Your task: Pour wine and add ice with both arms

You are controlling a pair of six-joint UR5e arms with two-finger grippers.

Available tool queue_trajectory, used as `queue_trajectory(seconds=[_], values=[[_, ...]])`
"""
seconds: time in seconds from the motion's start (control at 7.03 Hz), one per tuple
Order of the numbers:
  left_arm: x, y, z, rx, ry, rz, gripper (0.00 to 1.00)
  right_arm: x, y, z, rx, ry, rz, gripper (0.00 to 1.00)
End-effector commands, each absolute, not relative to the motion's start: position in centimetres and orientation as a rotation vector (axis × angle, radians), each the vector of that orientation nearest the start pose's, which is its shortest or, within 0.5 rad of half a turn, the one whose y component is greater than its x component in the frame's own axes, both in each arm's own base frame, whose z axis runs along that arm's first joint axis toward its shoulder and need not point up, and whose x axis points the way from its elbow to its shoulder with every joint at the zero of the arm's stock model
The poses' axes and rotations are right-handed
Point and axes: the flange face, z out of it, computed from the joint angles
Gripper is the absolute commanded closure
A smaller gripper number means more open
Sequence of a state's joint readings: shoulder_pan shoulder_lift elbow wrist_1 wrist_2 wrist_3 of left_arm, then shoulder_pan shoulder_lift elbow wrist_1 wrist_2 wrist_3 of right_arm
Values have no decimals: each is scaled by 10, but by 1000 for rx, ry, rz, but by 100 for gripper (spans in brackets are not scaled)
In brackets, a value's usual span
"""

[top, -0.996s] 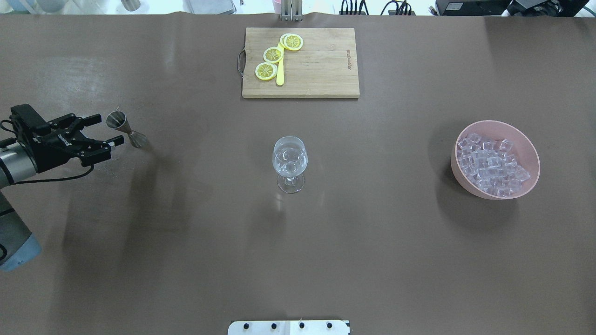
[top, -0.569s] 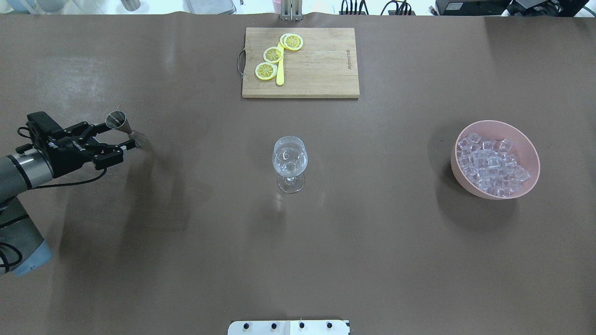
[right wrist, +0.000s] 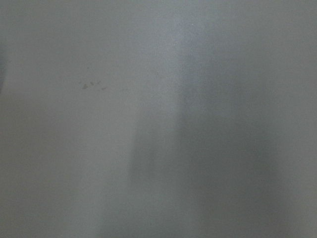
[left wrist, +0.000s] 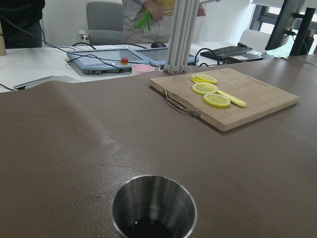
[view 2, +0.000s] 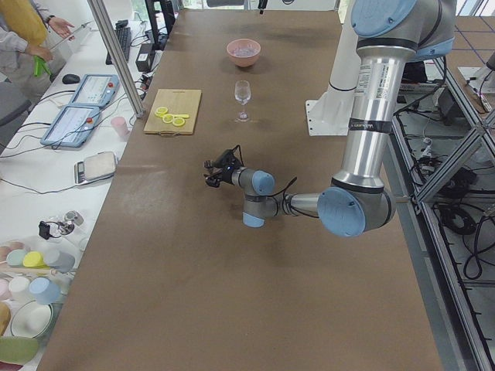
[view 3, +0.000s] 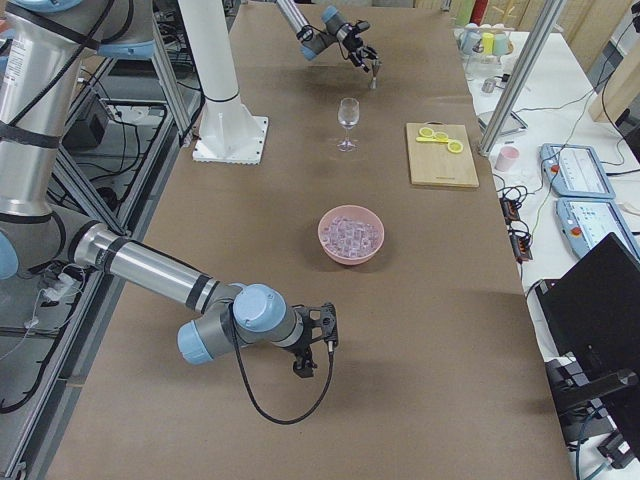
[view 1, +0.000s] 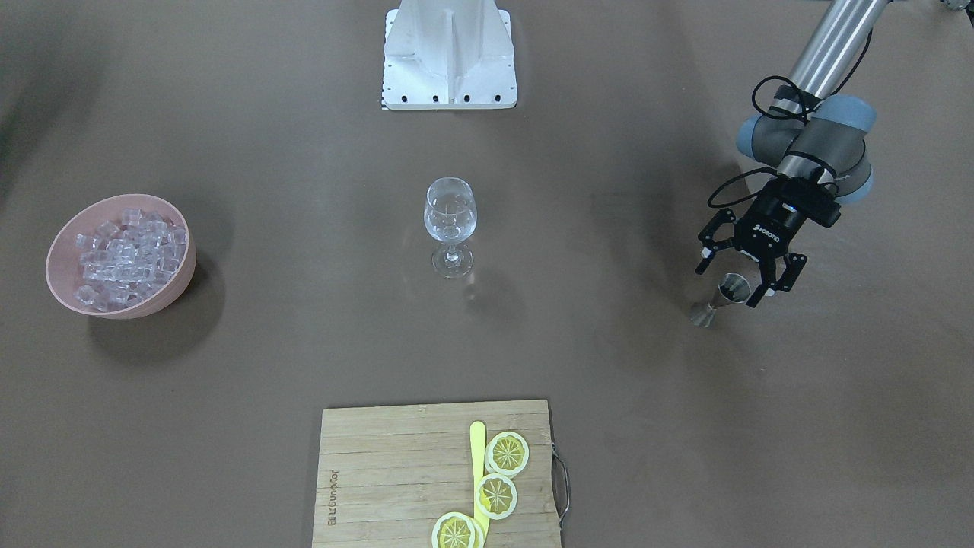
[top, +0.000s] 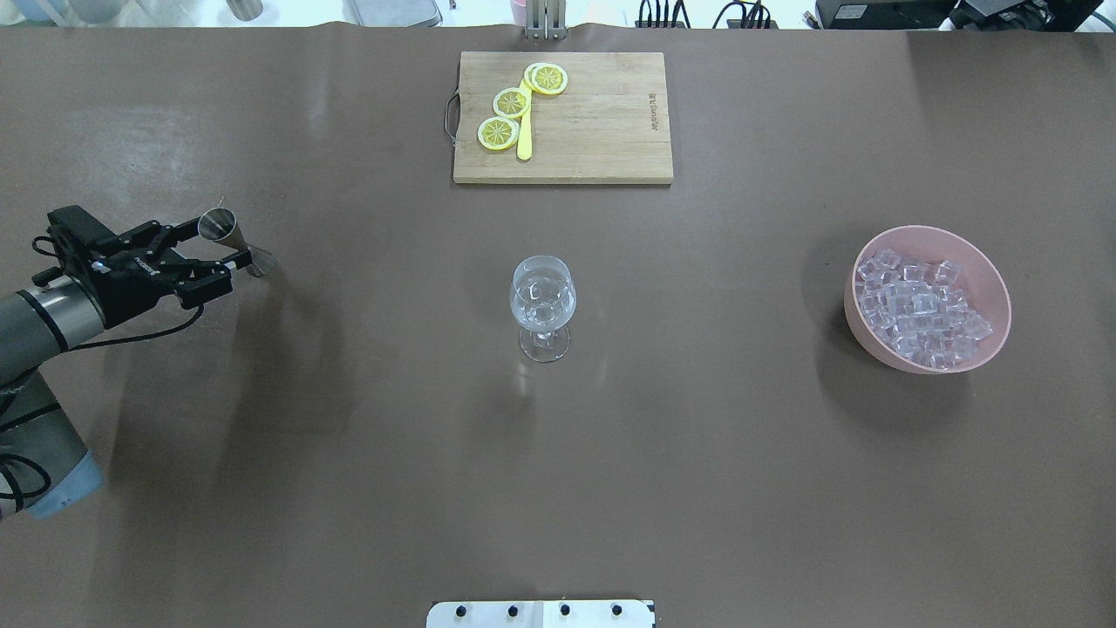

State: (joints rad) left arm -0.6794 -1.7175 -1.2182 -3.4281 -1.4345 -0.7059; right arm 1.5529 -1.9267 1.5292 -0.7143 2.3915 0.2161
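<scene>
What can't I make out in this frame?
Right gripper: in exterior right and at exterior left's top edge; open or shut unclear.
Right wrist view: blurred grey, nothing identifiable.
Jigger: left wrist view's bottom edge cuts it; contents dark.
Wine glass: clear, too small to tell contents.

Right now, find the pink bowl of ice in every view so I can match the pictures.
Front-facing: pink bowl far left, left of the wine glass.
Overhead: bowl far right, right of the glass.
Exterior left: bowl top centre, beyond the glass.
Exterior right: bowl centre, nearer than the glass.
Left wrist: not in it.
Right wrist: not in it.
Shared landmark: the wooden cutting board, seen in all but the right wrist view.
</scene>
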Motion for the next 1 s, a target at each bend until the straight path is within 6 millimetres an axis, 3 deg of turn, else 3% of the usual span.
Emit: queue_trajectory(seconds=[0.0, 0.28, 0.85], values=[[338, -444, 556, 1244, 1075, -14, 3, 54, -333, 729, 335, -849, -6, 0], [363, -429, 556, 1244, 1066, -20, 3, 54, -332, 730, 334, -849, -5, 0], [370, -431, 545, 1253, 1084, -20, 3, 55, -330, 731, 332, -849, -2, 0]])
